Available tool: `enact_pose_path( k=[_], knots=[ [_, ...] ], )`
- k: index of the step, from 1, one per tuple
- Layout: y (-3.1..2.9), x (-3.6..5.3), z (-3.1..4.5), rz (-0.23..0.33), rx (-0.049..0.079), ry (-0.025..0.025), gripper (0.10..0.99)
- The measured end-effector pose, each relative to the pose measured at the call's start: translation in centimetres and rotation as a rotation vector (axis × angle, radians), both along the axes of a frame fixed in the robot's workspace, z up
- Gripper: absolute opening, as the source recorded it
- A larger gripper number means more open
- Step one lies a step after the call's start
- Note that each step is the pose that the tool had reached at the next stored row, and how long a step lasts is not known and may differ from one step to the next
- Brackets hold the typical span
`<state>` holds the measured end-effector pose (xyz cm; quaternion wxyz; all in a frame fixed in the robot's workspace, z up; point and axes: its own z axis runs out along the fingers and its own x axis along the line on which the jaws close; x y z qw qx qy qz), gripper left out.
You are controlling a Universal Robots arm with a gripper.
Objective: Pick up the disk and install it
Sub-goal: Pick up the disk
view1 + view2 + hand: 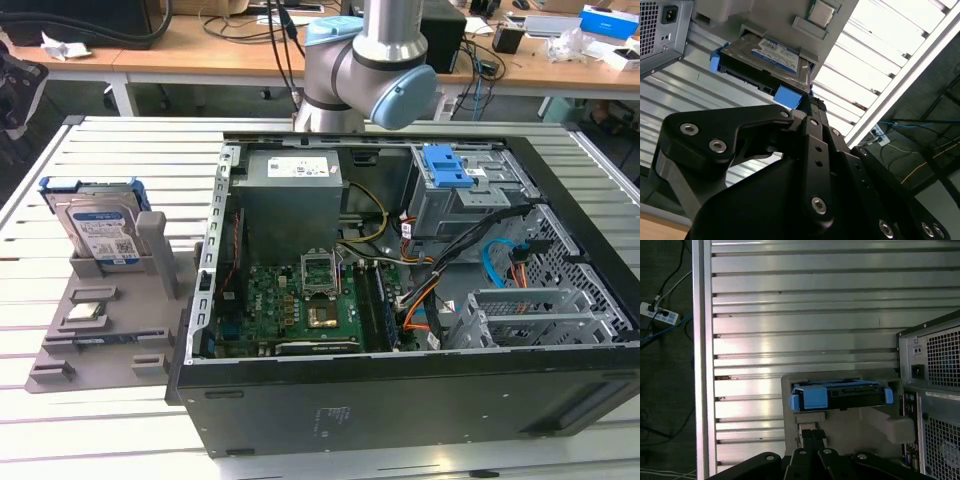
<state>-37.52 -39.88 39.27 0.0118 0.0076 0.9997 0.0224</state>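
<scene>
The disk [100,225] is a silver hard drive with a white-and-blue label and a blue rail frame. It stands on edge in a slot of the grey holder [100,330], at the exterior view's left beside the computer case. Both wrist views show it from above: the disk [765,55] with its label, and the disk [840,396] edge-on with the blue rail ends. My black gripper [811,432] hangs well above it, its fingers [812,107] shut together with nothing between them. The fingertips point toward the holder just short of the disk.
The open computer case [400,400] fills the middle of the slatted metal table [120,150], with a blue-latched drive bay [450,165] at its back right. A small silver processor chip [88,310] lies on the holder. The table's edge rail [702,365] and floor cables are nearby.
</scene>
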Motion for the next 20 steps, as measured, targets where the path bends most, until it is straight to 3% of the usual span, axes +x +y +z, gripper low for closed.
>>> enact_pose_path(
  k=[9,13,20],
  knots=[
    [0.0,0.01,0.0,0.112,0.0,0.0,0.106],
    [0.0,0.0,0.0,0.195,0.0,0.0,0.106],
    [0.0,0.01,0.0,0.243,0.0,0.0,0.106]
  ],
)
